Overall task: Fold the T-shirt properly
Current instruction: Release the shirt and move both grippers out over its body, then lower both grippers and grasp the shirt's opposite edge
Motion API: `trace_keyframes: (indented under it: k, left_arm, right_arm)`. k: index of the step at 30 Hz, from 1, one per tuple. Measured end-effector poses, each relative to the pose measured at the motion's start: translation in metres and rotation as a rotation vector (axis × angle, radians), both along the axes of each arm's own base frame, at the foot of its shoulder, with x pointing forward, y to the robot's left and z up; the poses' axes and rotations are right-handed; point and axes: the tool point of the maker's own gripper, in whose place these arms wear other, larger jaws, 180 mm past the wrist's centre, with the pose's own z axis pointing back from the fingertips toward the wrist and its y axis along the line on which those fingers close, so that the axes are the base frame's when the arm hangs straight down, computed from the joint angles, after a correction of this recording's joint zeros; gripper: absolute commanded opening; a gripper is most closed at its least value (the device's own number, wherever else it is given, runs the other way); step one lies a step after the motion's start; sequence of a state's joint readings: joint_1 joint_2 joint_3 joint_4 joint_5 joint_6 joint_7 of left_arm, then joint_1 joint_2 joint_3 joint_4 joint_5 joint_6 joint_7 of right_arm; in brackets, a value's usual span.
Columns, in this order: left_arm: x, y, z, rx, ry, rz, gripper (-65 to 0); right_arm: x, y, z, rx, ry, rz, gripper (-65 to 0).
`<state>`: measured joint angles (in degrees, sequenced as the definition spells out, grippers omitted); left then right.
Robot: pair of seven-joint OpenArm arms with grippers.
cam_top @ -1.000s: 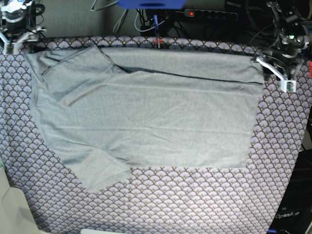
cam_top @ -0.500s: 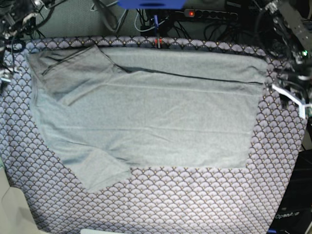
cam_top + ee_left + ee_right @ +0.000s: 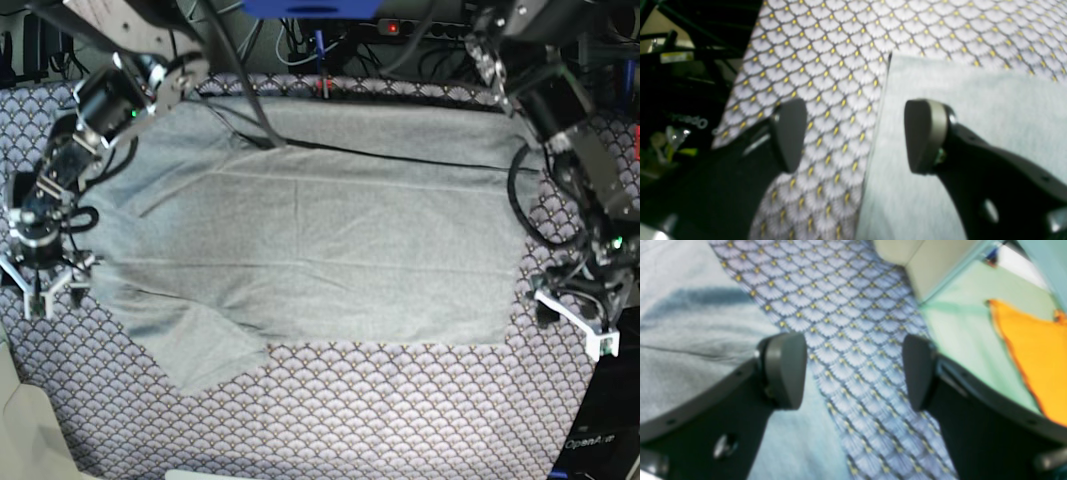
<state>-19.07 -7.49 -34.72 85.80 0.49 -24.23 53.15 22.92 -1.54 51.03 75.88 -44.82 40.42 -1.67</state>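
Right now both arms are raised at the near corners of the T-shirt [image 3: 320, 240], which lies flat on the scallop-patterned cloth [image 3: 400, 410], long axis running side to side between the two grippers. Left gripper [image 3: 855, 135] has jaws spread wide, empty, straddling the shirt's side edge: one pad over fabric, the other over bare cloth. Right gripper [image 3: 853, 370] is also wide open and empty; the shirt lies just inboard of it, under one pad, with patterned cloth between the pads. Each arm is about equally close to its own edge. Next grab probably needs a slight inward shift onto the hem corner and the sleeve/shoulder area.
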Motion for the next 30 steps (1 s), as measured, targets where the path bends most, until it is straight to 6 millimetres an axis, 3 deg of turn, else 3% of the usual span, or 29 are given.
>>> trace_keyframes:
  k: [2, 8, 11, 15, 19, 24, 27, 30]
  left_arm:
    - [0.024, -0.008, -0.003, 0.011, -0.025, -0.024, -20.8]
    - [0.057, -0.044, -0.046, -0.003, 0.035, -0.085, -20.8]
    - [0.064, -0.052, -0.059, -0.003, 0.040, -0.107, -20.8]
    - [0.065, -0.053, -0.061, 0.004, 0.041, -0.111, -20.9]
    - [0.065, -0.050, -0.059, 0.008, 0.036, -0.106, -20.9]
    - [0.066, -0.051, -0.059, 0.005, 0.034, -0.109, -20.9]
    - [0.065, -0.050, -0.059, 0.006, 0.035, -0.106, -21.0]
    - [0.066, -0.050, -0.059, 0.005, 0.034, -0.106, -21.0]
  right_arm:
    - [0.019, 0.002, -0.009, 0.025, 0.037, 0.026, -19.7]
    - [0.044, 0.012, -0.039, 0.135, 0.102, 0.087, -19.7]
    - [0.047, 0.012, -0.065, 0.208, 0.185, 0.110, -19.7]
    - [0.055, 0.016, -0.076, 0.287, 0.204, 0.137, -19.7]
    - [0.047, 0.026, -0.094, 0.367, 0.234, 0.142, -19.7]
    - [0.041, 0.031, -0.102, 0.380, 0.229, 0.139, -20.0]
    - [0.037, 0.038, -0.106, 0.403, 0.186, 0.138, -26.5]
    - [0.035, 0.038, -0.108, 0.398, 0.188, 0.139, -41.0]
